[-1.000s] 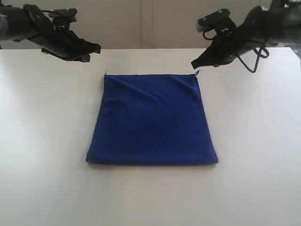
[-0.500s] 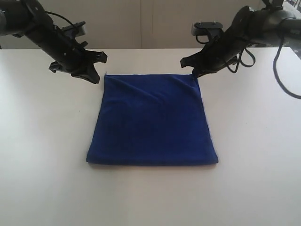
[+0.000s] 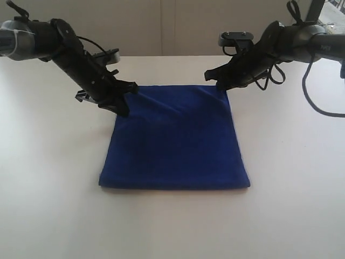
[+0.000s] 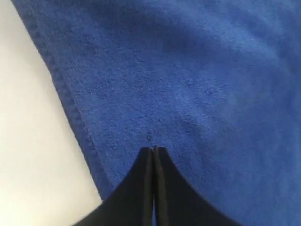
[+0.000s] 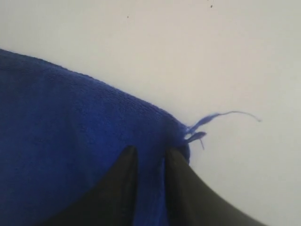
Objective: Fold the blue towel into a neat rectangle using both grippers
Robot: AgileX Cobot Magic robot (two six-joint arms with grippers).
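While both arms are reaching down to the far edge, the blue towel (image 3: 175, 137) is lying flat mid white table (image 3: 48, 194), approx rectangular, w/ a few soft creases running across the far half.

L gripper (image 3: 123, 103) is hovering above the towel's far-left corner area, just inside the stitched hem (image 4: 70, 108). Its fingers (image 4: 136, 188) are pressing fully together, no gap, tips in the air above the plush. No pile is getting pinched; cloth isn't lifting anywhere.

R gripper (image 3: 220, 84) is sitting at the far-right corner. Its fingers (image 5: 181, 188) are standing partway apart, w/ blue cloth showing in the gap between them. Can't tell whether they're gripping it or just straddling it. A loose blue thread (image 5: 221, 115) is sticking out from that corner onto the bare table.

Near edge is lying straight, both near corners down flat, well apart from either gripper.
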